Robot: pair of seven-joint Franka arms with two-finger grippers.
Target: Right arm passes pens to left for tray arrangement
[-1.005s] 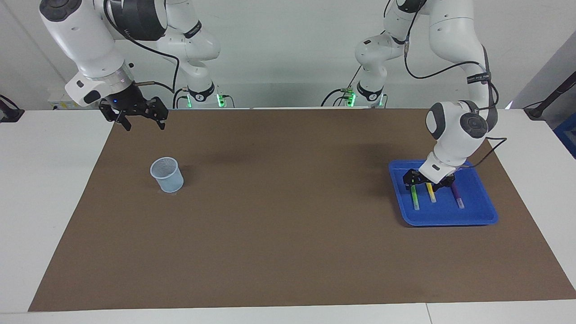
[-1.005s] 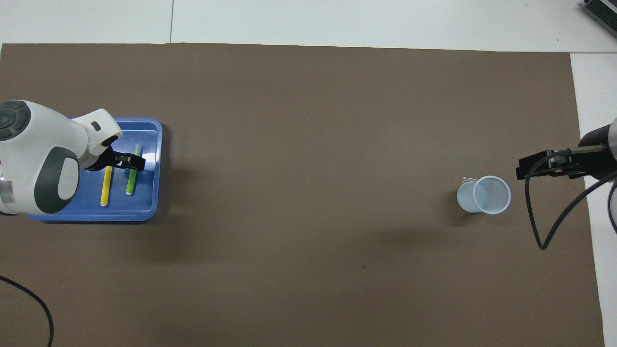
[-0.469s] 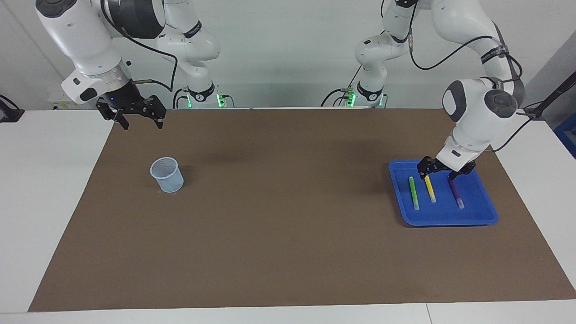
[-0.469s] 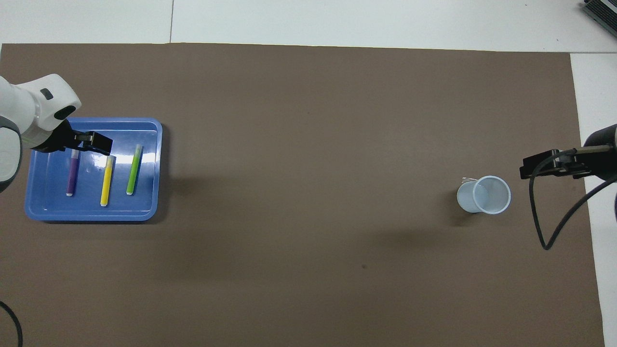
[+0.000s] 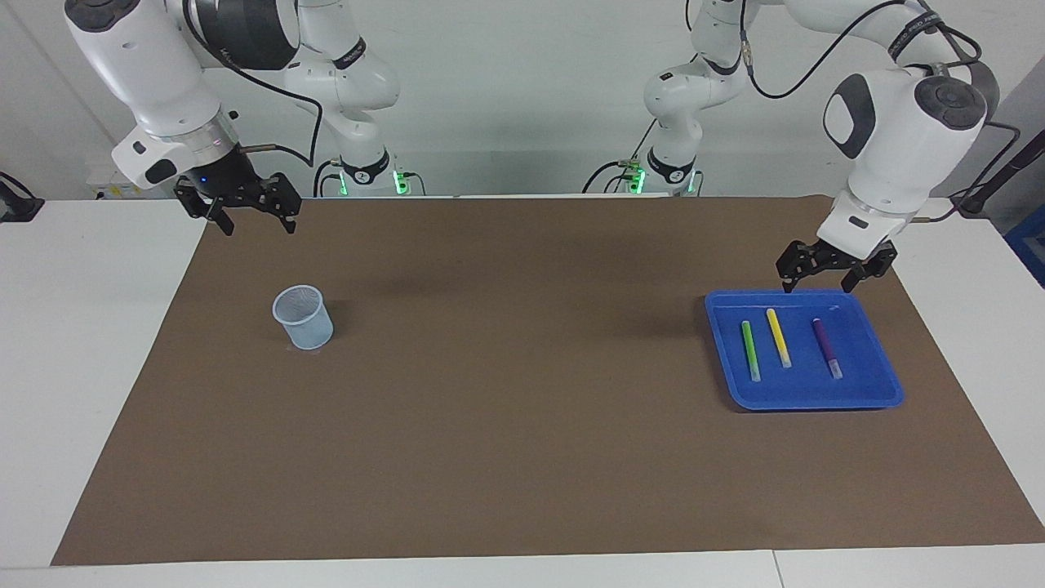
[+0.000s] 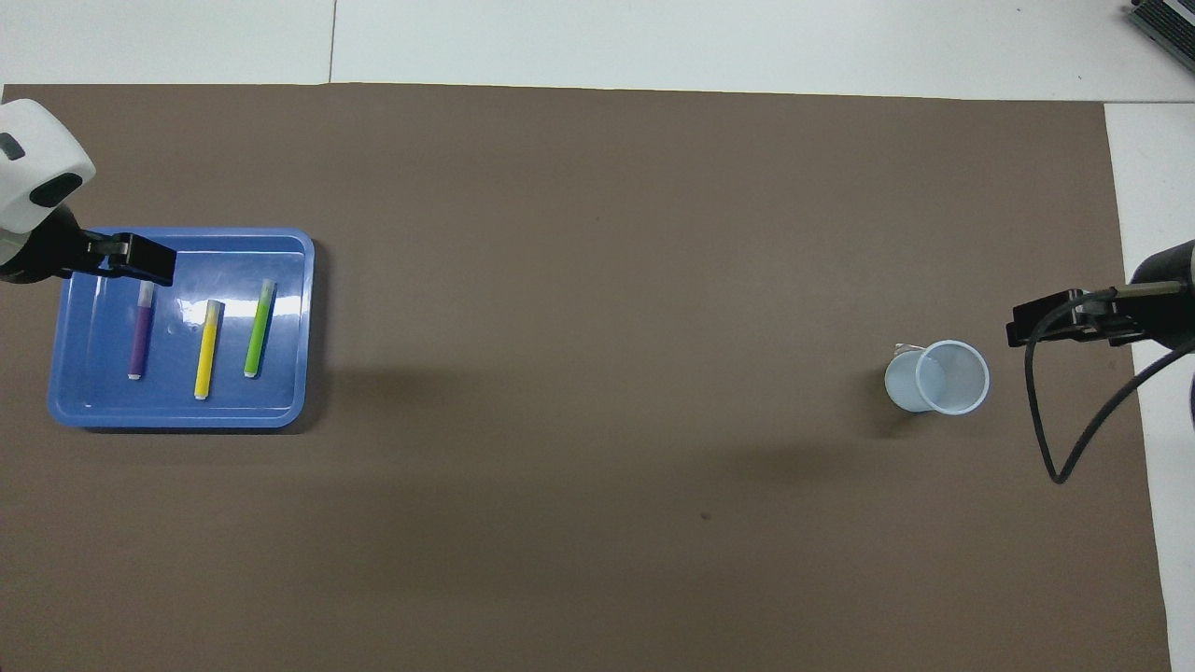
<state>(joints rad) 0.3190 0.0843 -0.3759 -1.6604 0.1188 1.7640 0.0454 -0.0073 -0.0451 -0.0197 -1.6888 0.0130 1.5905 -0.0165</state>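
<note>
The pens are lying flat in the tray (image 5: 886, 392), side by side and apart from one another: purple (image 5: 826, 345) toward the left arm's end of the worktop, yellow (image 5: 777, 336) in the middle, green (image 5: 749, 349) on the side toward the cup. All three are running lengthwise toward and away from the robots, none crossing or touching.

The left jaws (image 5: 834, 272) are hanging spread wide and holding nothing, up in the air over the middle of the tray. The pens' nearer tips are sitting just short of the tray's nearer rim, and every pen is lying clear of the jaws, untouched. The arrangement is looking finished.

How they would handle, as a judgement: light, stiff, smooth plastic barrels, likely to roll or slip if pinched off-centre. The best hold is looking like mid-barrel, across the pen's width, with the jaws coming straight down; the gaps between neighbours are giving room for that. Breaking is unlikely; skidding on the slick tray floor is the risk.

At the right arm's end, the right jaws (image 5: 249, 214) are waiting open and empty above the edge of the brown mat (image 5: 522, 457). The mesh cup (image 5: 303, 317) is standing upright farther out, well apart from the tray.
</note>
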